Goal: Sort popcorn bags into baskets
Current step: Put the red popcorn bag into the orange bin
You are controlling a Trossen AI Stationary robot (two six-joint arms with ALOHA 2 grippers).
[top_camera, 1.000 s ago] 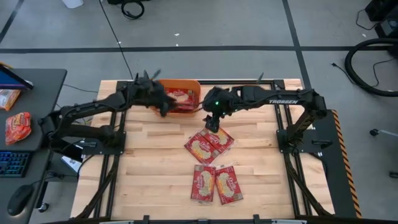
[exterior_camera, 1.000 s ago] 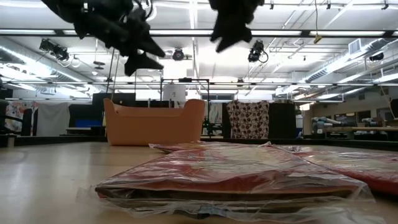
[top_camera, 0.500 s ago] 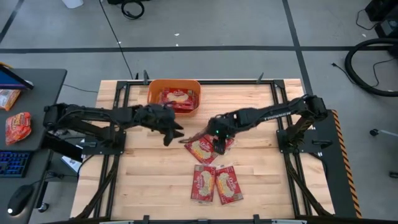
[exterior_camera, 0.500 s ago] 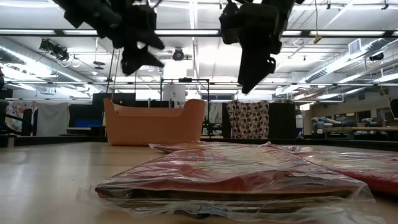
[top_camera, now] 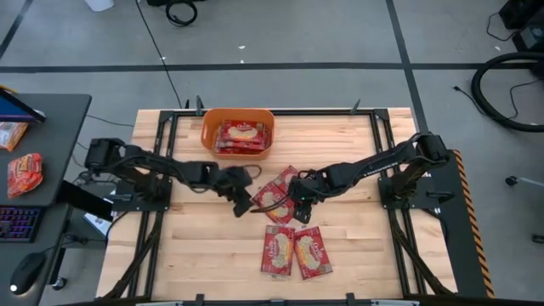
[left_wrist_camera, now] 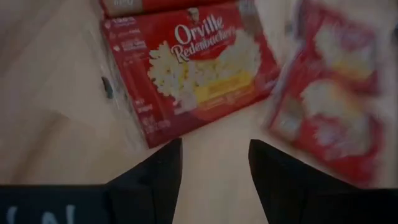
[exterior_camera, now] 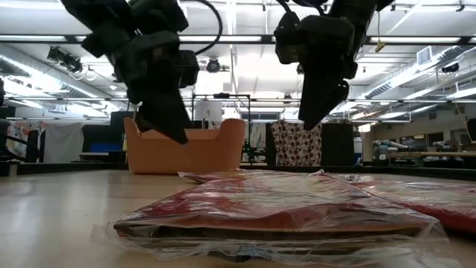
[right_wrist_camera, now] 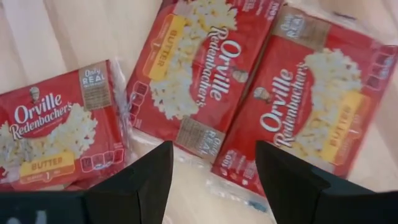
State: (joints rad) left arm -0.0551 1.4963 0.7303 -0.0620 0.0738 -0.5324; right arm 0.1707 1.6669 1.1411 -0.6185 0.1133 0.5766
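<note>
The orange basket (top_camera: 206, 129) stands at the table's far edge with red popcorn bags (top_camera: 242, 134) lying in it. Two overlapping bags (top_camera: 274, 194) lie flat mid-table, and two more (top_camera: 278, 251) (top_camera: 312, 252) lie side by side nearer the front. My left gripper (top_camera: 242, 204) hangs open just left of the overlapping pair, above bare wood. My right gripper (top_camera: 297, 202) hangs open over the right side of that pair, with bags (right_wrist_camera: 199, 81) (right_wrist_camera: 311, 118) below its fingers. In the low view both grippers (exterior_camera: 175, 130) (exterior_camera: 312, 112) are well above the bags.
Black arm frames (top_camera: 157, 204) (top_camera: 395, 200) run along the table's left and right sides. A dark side desk (top_camera: 51, 127) at the left carries a red packet (top_camera: 24, 172) and a keyboard. Bare wood lies left and right of the bags.
My left gripper has swung from above the basket toward the table's near edge and come down beside the overlapping bags, tipping further downward. My right gripper has come down over those bags and drifted toward the near edge. The bags have stayed put.
</note>
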